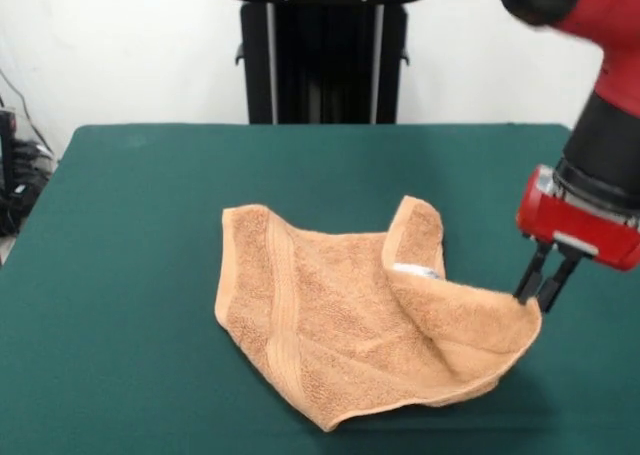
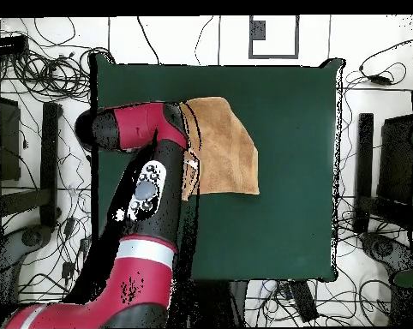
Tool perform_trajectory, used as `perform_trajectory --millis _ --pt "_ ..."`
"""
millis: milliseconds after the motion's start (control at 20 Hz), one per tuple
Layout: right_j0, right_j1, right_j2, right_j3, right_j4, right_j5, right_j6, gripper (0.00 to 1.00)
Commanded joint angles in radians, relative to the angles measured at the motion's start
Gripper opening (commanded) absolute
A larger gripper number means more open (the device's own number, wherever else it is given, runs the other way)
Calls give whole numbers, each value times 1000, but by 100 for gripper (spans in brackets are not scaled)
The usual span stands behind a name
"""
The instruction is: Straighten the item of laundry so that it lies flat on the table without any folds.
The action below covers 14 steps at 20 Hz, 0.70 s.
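Observation:
The item of laundry [image 1: 340,335], a light-brown terry towel, lies rumpled on the green table [image 1: 150,225], right of its middle. Its right part is folded over, and a small white tag [image 1: 415,271] shows at the fold. My gripper [image 1: 537,295] stands at the towel's right corner with its fingers close together on the raised cloth edge. From above, the towel [image 2: 227,146] shows beside my red arm [image 2: 150,188], which hides the gripper and the towel's left edge.
The table's near edge [image 1: 200,451] is out of sight in the front view. In the overhead view, cables [image 2: 47,77] and dark equipment [image 2: 390,163] surround the table [image 2: 287,214].

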Motion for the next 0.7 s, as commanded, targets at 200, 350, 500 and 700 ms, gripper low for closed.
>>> perform_trajectory --millis 200,350,500,700 --pt "-165 -352 292 316 108 201 -224 0" --pt "-193 -346 326 300 103 215 -210 0" --pt "-203 -331 349 283 96 206 -173 0" --pt "-183 -276 331 219 62 191 -93 0"
